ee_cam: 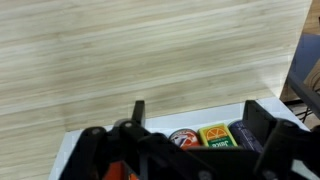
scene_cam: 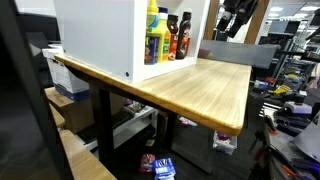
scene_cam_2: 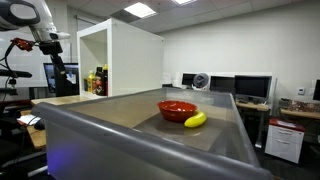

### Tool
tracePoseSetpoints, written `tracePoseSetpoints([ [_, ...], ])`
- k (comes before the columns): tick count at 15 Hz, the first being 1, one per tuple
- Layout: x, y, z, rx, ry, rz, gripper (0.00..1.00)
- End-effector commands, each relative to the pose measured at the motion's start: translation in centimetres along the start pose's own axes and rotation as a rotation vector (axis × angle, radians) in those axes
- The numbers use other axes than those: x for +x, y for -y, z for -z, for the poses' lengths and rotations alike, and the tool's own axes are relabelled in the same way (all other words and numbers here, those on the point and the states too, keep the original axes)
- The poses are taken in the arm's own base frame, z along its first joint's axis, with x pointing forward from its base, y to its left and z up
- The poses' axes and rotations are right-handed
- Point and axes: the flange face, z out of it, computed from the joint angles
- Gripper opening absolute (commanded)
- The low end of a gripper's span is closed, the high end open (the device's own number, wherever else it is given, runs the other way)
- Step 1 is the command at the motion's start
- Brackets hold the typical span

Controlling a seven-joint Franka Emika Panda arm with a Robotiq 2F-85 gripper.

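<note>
- Between the 2 fingers of the gripper we see only air. The jaws stand wide open and hold nothing.
- Just under the jaws in the wrist view are the sides of the bottles. A red label and a yellow-green label show in the gap, and no finger touches either.
- Below and to one side of the jaws in an exterior view, the gripper hangs high, clear of the white cabinet. The bottles stand upright in the cabinet's open front: 2 yellow and at least 2 dark ones, packed close together.
- Beyond the fingertips, the wooden table fills most of the wrist view. The cabinet stands on this table.
- Well apart from the jaws, past the cabinet and its bottles, a red bowl lies with a banana just beside it. The arm rises at the far side of the cabinet from them.
- Our judgement of progress is that the arm is poised in front of the bottles and no more. Nothing is gripped, no bottle is tilted or out of the cabinet, and the whole handling of them is left to do.
</note>
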Motion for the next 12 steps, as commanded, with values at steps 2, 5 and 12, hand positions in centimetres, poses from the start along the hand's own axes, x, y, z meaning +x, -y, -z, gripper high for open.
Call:
tracePoseSetpoints([
  [2,1.3,2.9,-1.0,0.030,0.011,0.047,1.00],
  [5,2.1,3.9,-1.2,0.033,0.011,0.058,1.00],
  [12,4.4,3.7,-0.8,0.022,-0.052,0.066,1.00],
])
